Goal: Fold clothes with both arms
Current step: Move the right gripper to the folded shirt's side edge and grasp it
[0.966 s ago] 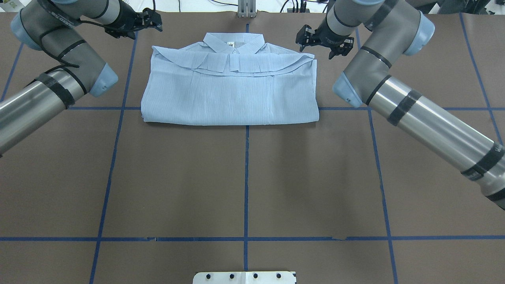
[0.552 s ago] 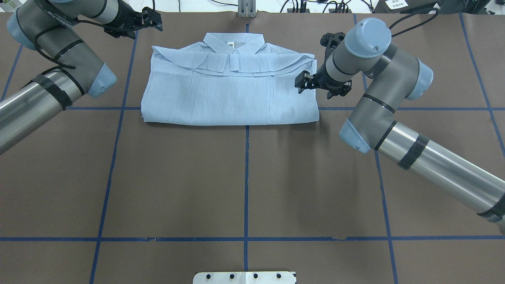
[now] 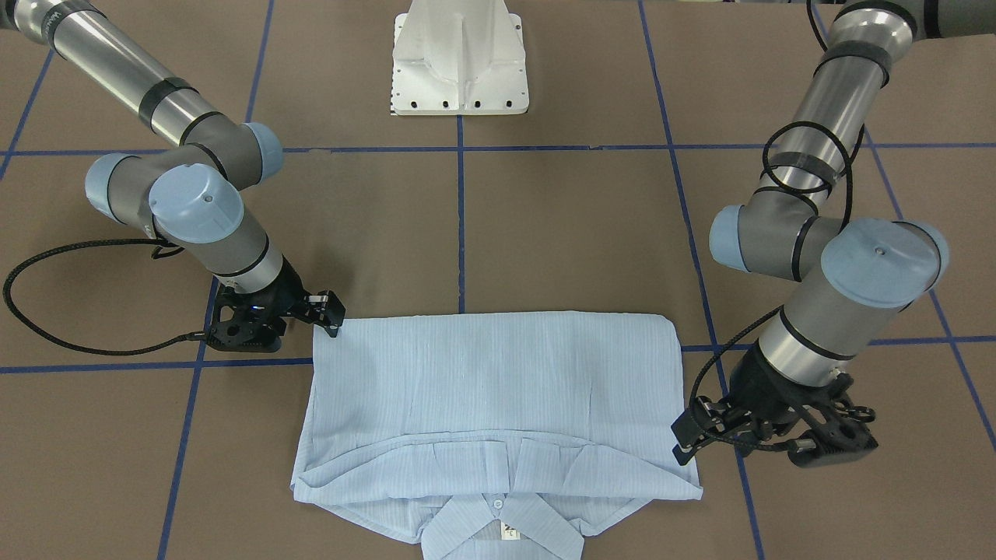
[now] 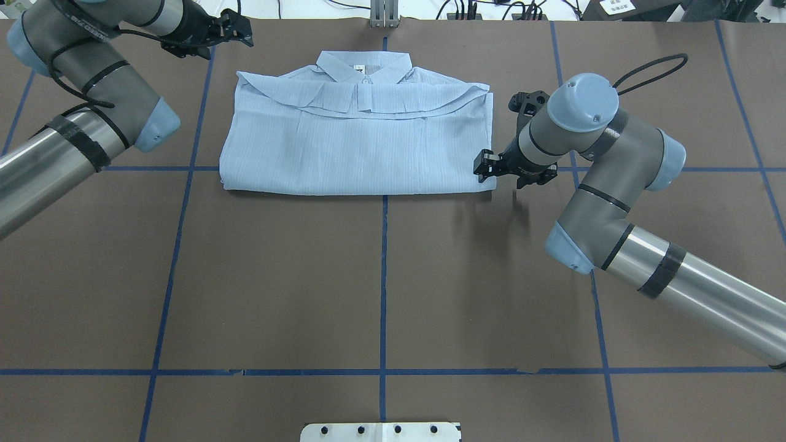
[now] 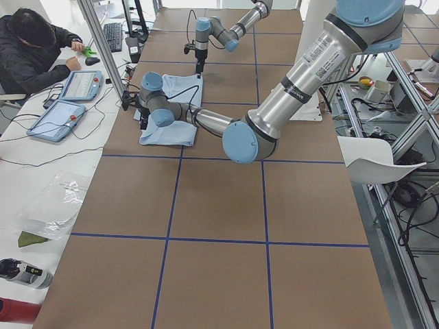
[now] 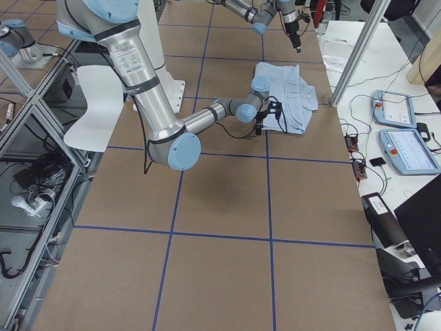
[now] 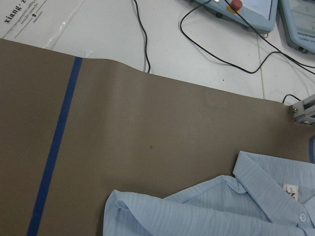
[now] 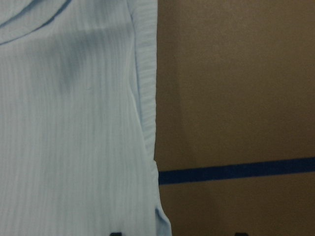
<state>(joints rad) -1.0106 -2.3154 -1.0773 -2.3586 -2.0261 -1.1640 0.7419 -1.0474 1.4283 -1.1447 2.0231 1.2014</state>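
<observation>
The shirt [image 4: 359, 147] lies upper centre on the table [image 4: 381, 288], folded to a wide rectangle, collar [image 4: 363, 64] at its top edge. The right hand [image 4: 489, 169] hangs at the shirt's lower right corner, jaws apart and empty; in the wrist view one tip is over cloth, the other over table. The left hand [image 4: 241, 34] sits upper left, apart from the shirt and holding nothing; its jaws are wide open. The step looks like reaching for the next fold. Next, the right hand probably needs to drop and pinch all layers at that corner, the left staying clear of the shirt
</observation>
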